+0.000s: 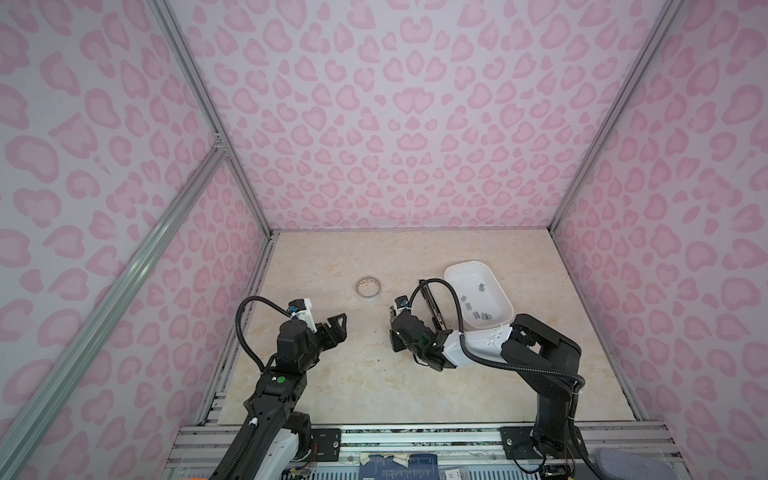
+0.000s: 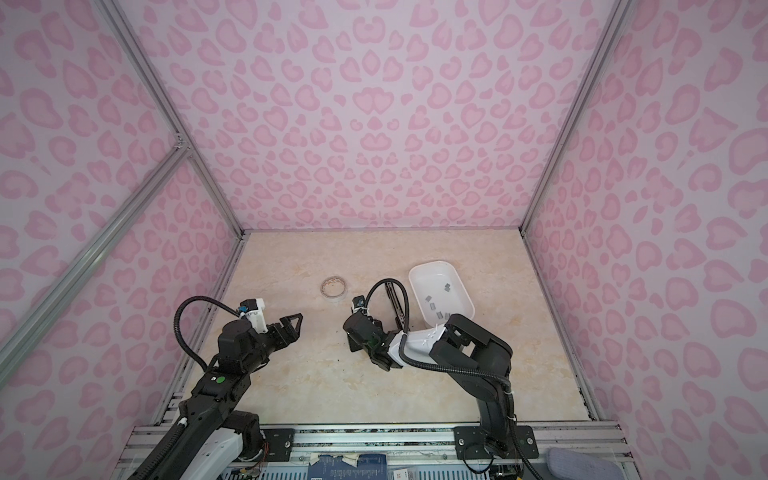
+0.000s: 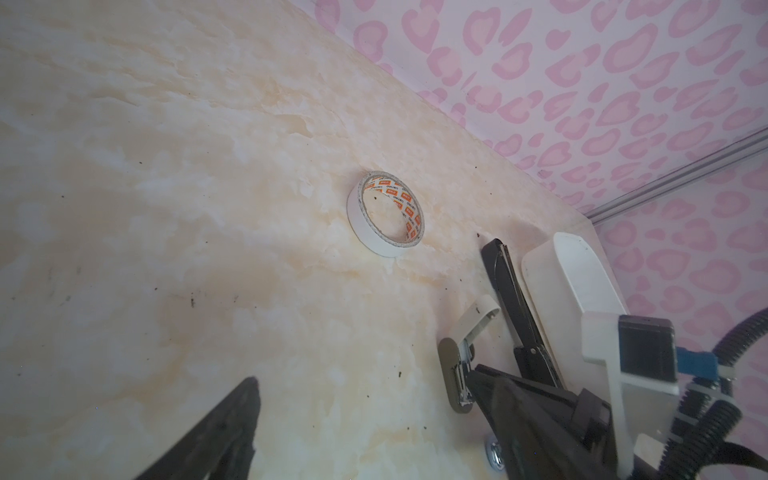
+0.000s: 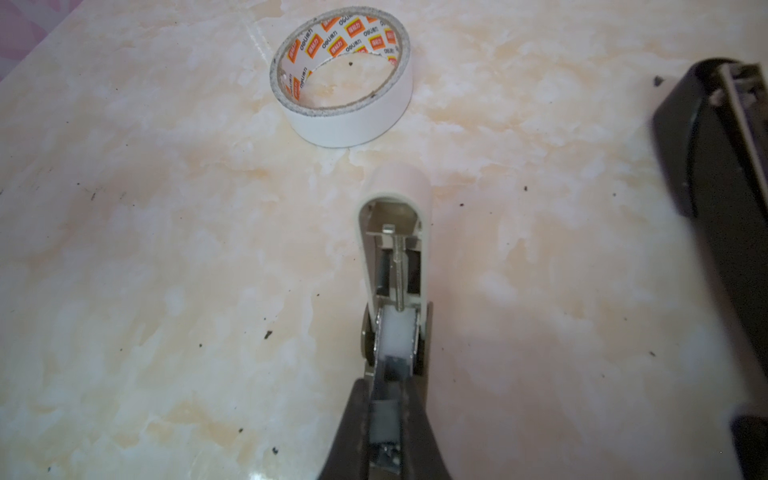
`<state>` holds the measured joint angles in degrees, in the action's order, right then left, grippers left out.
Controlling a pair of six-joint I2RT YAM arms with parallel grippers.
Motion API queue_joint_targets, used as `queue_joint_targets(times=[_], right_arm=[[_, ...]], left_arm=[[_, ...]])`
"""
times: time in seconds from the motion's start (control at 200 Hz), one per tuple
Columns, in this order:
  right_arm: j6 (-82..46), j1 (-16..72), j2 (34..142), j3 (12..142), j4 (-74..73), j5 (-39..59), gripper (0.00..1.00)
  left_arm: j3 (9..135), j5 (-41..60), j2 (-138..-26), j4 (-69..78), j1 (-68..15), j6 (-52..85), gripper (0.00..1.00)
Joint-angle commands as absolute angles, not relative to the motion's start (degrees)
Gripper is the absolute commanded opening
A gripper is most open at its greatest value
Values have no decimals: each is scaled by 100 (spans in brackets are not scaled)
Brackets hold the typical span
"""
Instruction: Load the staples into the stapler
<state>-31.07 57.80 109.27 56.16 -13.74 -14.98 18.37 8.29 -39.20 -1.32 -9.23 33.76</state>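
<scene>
A small white stapler (image 4: 395,257) stands on the table with its lid raised and its metal channel bared. My right gripper (image 4: 386,390) is shut on a short grey strip of staples (image 4: 384,419), right over that channel. In both top views the right gripper (image 1: 395,338) hides the small stapler. More staples (image 1: 482,313) lie loose in the white tray (image 1: 455,270). My left gripper (image 1: 338,328) hangs open to the left, with only bare table between its fingers (image 3: 245,399).
A larger black stapler (image 1: 432,307) lies opened flat between the right gripper and the tray. A roll of white tape (image 1: 368,287) sits behind and between the grippers. Pink patterned walls enclose the table on three sides.
</scene>
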Motion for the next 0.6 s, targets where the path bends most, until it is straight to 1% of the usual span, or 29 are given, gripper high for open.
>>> queue_joint_targets(times=[0.0, 0.2, 0.595], right_arm=[[-3146, 5842, 10978, 5694, -1107, -1707, 4], [-3150, 5951, 10978, 5809, -831, -1937, 5], [-3276, 5955, 11000, 5880, -638, -2060, 5]], left_arm=[[1832, 785, -3937, 136, -923, 3348, 89], [1815, 800, -3929, 136, -923, 3349, 89], [1812, 783, -3937, 145, -923, 3349, 89]])
